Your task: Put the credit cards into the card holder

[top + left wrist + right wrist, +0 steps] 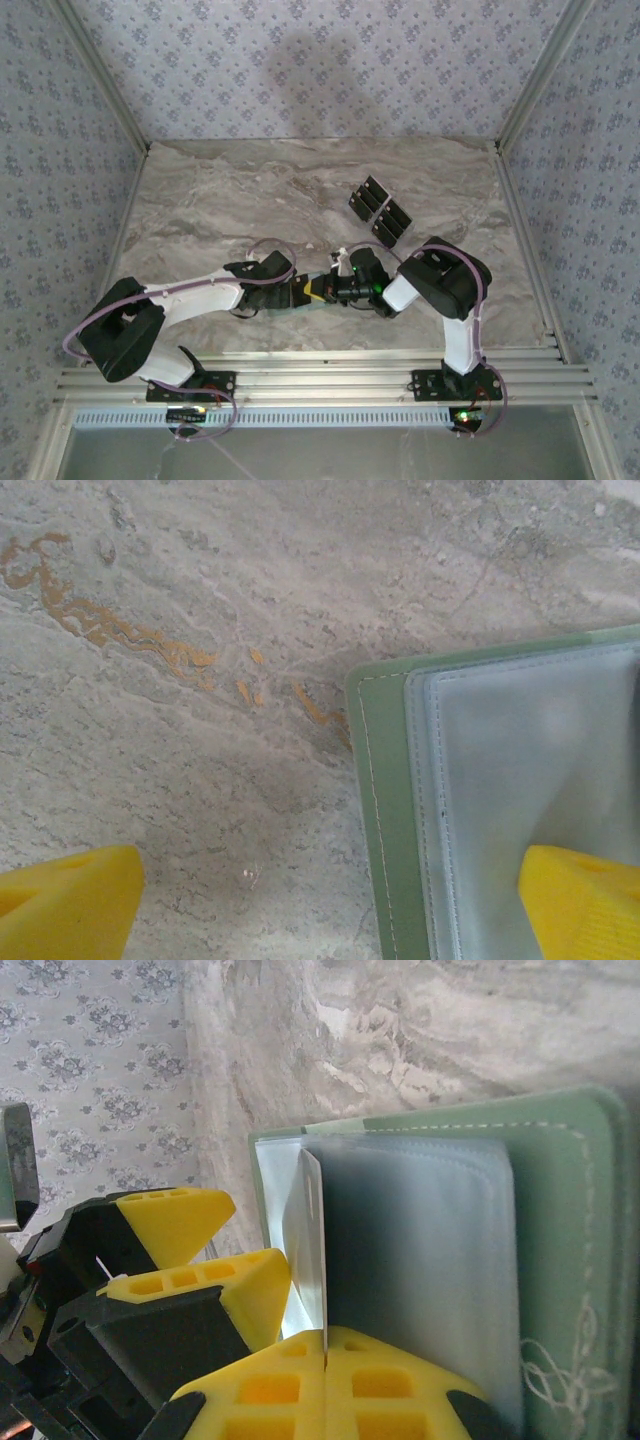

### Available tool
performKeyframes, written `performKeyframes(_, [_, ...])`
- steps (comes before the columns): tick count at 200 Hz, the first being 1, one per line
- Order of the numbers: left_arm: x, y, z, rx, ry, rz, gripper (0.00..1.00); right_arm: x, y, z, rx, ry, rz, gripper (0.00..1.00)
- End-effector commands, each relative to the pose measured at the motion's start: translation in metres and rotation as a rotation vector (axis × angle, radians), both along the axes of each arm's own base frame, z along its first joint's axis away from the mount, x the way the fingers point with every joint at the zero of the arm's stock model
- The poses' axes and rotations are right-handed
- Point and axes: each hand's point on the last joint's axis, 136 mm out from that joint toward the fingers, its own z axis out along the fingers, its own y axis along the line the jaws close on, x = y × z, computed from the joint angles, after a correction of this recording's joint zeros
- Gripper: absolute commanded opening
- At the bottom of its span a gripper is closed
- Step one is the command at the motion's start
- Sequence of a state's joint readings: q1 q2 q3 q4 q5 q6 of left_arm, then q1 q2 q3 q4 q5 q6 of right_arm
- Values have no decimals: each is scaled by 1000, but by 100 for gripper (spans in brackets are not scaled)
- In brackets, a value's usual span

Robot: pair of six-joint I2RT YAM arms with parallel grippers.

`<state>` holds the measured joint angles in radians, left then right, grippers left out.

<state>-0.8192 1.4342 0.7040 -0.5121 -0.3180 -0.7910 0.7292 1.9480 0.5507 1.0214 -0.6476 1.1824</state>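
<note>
Overhead, credit cards [370,200] (wrist views: card holder [570,1210])

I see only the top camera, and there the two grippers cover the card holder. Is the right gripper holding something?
Observer: Yes. The right gripper is shut on a thin clear sleeve of the card holder, which lies open.
Operator: And the other arm?
Observer: The left gripper is open. One yellow finger is over the holder's pale inside, the other over bare table beside it.
Operator: Are the sleeves filled?
Observer: The sleeve faces that show look pale and empty.
</note>
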Motion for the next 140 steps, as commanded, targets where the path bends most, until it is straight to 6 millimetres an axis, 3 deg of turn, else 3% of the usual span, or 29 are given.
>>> performKeyframes(1, [-20,27,-15,111,76,5,97,-13,-7,-34,-93,114,5,0])
performKeyframes(88, [-18,26,-11,105,62,8,97,-13,1,-37,-99,129,31,0])
performKeyframes(130, [-10,33,6,87,15,65,99,-11,2,-36,-117,131,33,0])
performKeyframes(140, [-8,37,12,79,-2,90,99,-10,1,-36,-126,128,30,4])
